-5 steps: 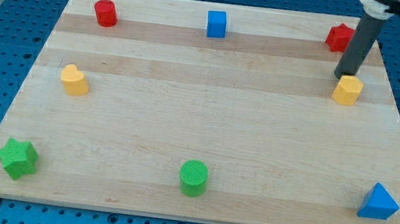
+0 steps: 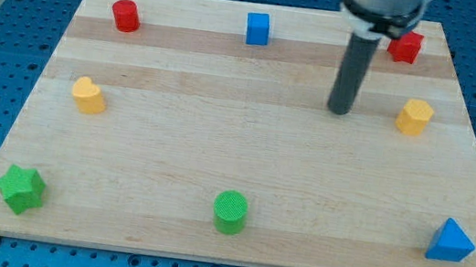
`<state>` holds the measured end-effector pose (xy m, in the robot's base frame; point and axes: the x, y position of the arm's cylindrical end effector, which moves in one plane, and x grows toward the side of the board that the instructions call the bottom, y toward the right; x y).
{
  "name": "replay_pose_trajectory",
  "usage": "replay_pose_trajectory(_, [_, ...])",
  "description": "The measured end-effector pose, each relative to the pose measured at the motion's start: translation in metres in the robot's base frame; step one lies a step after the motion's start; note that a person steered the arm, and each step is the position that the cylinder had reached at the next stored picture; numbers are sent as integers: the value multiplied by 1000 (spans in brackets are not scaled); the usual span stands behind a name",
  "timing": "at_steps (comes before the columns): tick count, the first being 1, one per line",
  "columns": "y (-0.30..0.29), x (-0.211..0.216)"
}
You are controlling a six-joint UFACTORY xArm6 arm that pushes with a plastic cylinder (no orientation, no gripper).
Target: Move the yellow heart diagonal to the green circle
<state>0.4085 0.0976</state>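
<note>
Arm: dark rod, upright, descending from the view's top; my tip (image 2: 340, 111) rests on bare table (image 2: 246, 144), left of the yellow hexagon (image 2: 413, 116), touching no block. No claw fitted. Yellow heart (image 2: 88, 95): far left of tip. Green circle (image 2: 230, 212): below-left of tip.

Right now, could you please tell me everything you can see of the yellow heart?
The yellow heart is a small, matte, plastic-looking block, with its lobed top face up. It rests flat on the wooden board near the view's left edge, at mid-height. Nothing touches it; my tip is far off to the view's right, and the green circle sits lower right.
</note>
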Motion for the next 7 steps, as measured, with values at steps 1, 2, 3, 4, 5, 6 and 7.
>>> replay_pose_trajectory(1, [-44, 14])
replay_pose_trajectory(2, [-86, 17])
replay_pose_trajectory(3, [-128, 18])
replay_pose_trajectory(4, [-170, 23])
replay_pose_trajectory(5, [-202, 51])
replay_pose_trajectory(6, [-232, 66])
replay_pose_trajectory(7, [-259, 77])
